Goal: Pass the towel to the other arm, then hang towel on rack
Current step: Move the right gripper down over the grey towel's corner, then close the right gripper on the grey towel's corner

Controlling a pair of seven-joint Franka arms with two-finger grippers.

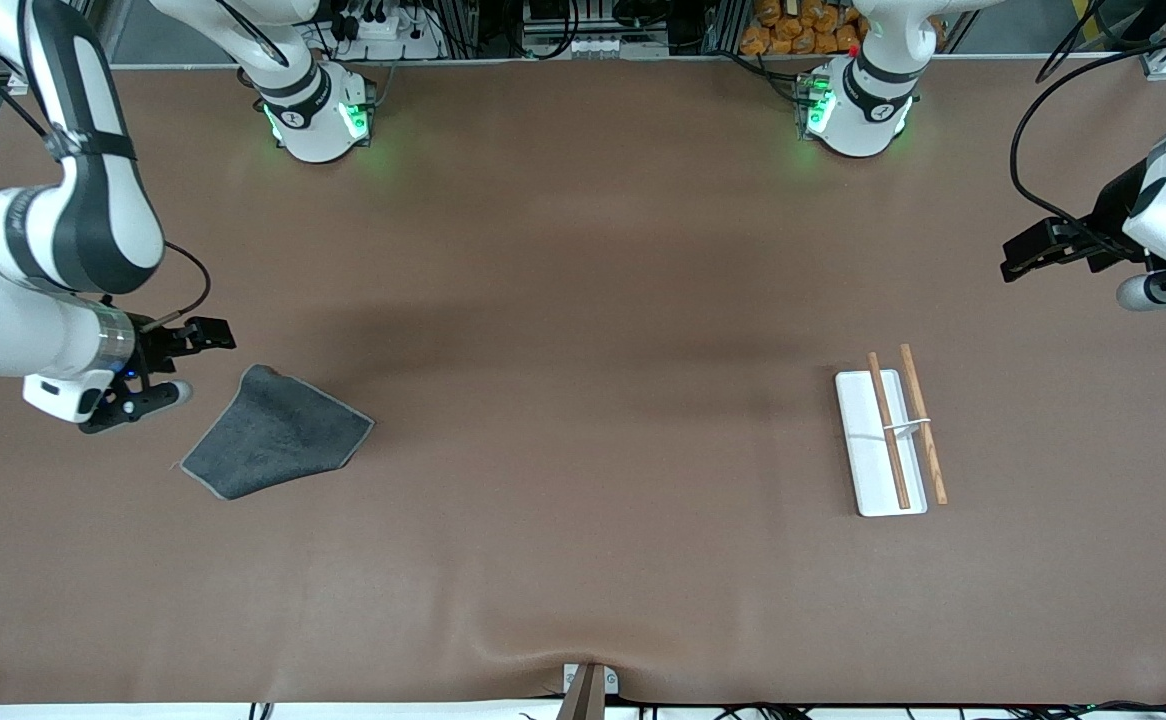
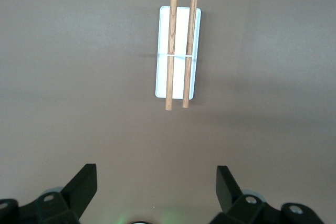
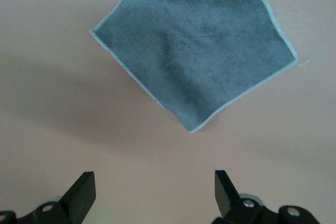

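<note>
The towel is lying flat on the surface, grey side up, its pale stitched edge showing on most sides, down at the right arm's end. Nothing is touching it yet. It is sitting just beside the right hand, which is hovering well above the bare surface with its fingers spread wide and nothing between them. In the right wrist view the towel is filling the space ahead of those open fingers, so that hand is looking lined up for a first grab, probably at the nearest corner.

The rack is sitting well apart from the towel, toward the left arm's end, its two wooden rods running over the white base with the thin crosspiece joining them. The left hand is hanging in the air over bare surface near the rack, waiting, fingers held wide apart and empty too. Its wrist view is looking at the rack ahead of it. That split makes sense: one arm is sitting by the towel, the other by the rack, so the handover would need to happen over the middle ground between them.
</note>
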